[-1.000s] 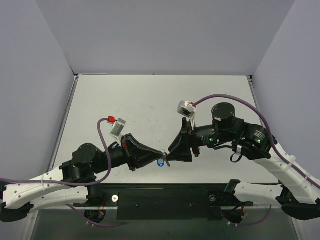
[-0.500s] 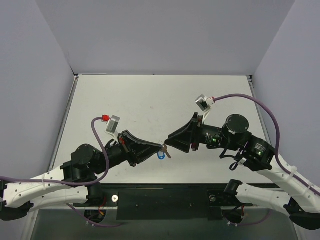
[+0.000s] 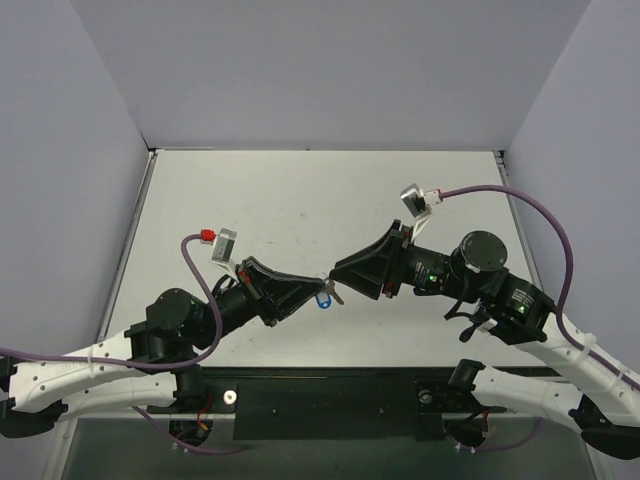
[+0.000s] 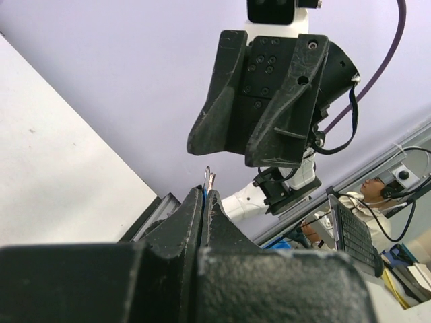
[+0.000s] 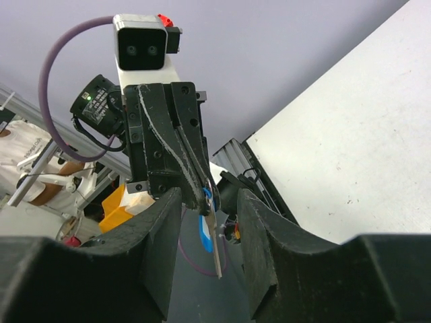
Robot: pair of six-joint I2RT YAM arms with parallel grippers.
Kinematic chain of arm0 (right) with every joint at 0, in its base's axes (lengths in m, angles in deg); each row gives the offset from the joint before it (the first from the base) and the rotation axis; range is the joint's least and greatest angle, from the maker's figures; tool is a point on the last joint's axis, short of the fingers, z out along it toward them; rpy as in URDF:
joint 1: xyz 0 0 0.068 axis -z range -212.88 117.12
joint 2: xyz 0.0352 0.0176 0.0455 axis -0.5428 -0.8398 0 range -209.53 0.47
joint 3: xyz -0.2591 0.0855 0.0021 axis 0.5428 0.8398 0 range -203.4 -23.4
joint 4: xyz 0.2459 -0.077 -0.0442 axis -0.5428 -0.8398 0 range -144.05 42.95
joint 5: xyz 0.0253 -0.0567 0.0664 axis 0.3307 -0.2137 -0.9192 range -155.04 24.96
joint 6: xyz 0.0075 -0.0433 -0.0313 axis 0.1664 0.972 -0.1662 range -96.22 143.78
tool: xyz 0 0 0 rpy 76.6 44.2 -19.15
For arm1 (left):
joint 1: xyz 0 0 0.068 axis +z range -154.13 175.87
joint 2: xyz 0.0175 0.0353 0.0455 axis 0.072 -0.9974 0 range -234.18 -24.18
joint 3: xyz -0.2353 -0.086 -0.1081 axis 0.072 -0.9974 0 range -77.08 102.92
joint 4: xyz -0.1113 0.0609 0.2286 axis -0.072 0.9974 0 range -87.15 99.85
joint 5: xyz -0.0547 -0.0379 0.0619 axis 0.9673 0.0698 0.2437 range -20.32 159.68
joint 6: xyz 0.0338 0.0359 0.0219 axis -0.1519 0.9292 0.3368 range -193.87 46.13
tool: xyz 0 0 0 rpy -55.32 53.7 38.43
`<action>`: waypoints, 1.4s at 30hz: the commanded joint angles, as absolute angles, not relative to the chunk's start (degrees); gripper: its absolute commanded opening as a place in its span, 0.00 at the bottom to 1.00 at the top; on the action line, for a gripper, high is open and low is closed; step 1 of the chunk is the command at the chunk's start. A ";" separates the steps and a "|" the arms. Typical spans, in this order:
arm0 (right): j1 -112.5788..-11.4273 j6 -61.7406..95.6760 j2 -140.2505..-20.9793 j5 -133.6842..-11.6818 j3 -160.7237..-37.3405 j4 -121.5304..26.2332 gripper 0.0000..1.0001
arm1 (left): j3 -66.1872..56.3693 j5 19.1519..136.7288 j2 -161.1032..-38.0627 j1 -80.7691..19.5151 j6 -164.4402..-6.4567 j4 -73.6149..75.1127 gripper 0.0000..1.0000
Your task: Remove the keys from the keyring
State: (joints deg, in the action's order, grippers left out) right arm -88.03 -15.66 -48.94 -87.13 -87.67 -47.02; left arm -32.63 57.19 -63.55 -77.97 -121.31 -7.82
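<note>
My left gripper [image 3: 320,289] is shut on the keyring and holds it above the table. Its thin metal ring [image 4: 210,179] sticks out past the shut fingertips. In the right wrist view the blue tag [image 5: 204,235] and the thin silver key [image 5: 215,243] hang from the left gripper's tips [image 5: 205,190]. My right gripper [image 3: 337,279] faces the left one, tip to tip. It is open [image 5: 209,200], and the key hangs just in front of its two fingers [image 5: 160,249] without touching either. In the top view the tag [image 3: 322,297] and the key [image 3: 335,296] show just below the two tips.
The grey table [image 3: 300,200] has side rails and purple-grey walls around it. A black base bar [image 3: 330,395] runs along the near edge. Purple cables [image 3: 500,195] loop over both arms.
The right arm has swung out to the right and its gripper now points left at the left gripper. The left gripper has moved the keyring a little farther from the near edge.
</note>
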 commanded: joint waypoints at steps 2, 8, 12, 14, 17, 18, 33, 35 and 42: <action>-88.42 -16.82 -48.14 -87.10 -88.35 -40.82 0.34 | -31.99 54.30 -62.94 -78.31 -121.86 -12.00 0.00; -89.65 -16.56 -49.45 -87.01 -88.44 -40.29 0.32 | -31.38 54.21 -63.55 -78.31 -121.77 -13.05 0.00; -90.35 -15.95 -49.89 -86.84 -88.61 -40.81 0.32 | -31.11 54.12 -63.73 -78.31 -121.51 -13.76 0.00; -90.53 -15.77 -50.07 -86.84 -88.70 -40.81 0.32 | -30.94 54.04 -63.90 -78.31 -121.42 -13.85 0.00; -90.97 -15.59 -50.33 -86.84 -88.79 -40.64 0.29 | -30.41 54.03 -64.25 -78.31 -121.33 -13.67 0.00; -91.23 -15.51 -50.42 -86.93 -88.88 -40.72 0.27 | -30.41 54.03 -64.25 -78.31 -121.42 -13.76 0.00; -92.55 -14.80 -50.69 -87.19 -88.35 -40.11 0.00 | -30.58 53.95 -64.61 -78.22 -121.50 -15.25 0.00; -92.82 -14.71 -50.69 -87.28 -88.26 -39.76 0.00 | -30.50 53.95 -64.61 -78.31 -121.42 -15.17 0.00; -93.43 -13.66 -48.84 -86.22 -86.42 -39.58 0.00 | -26.98 55.26 -64.61 -78.31 -119.49 -7.97 0.30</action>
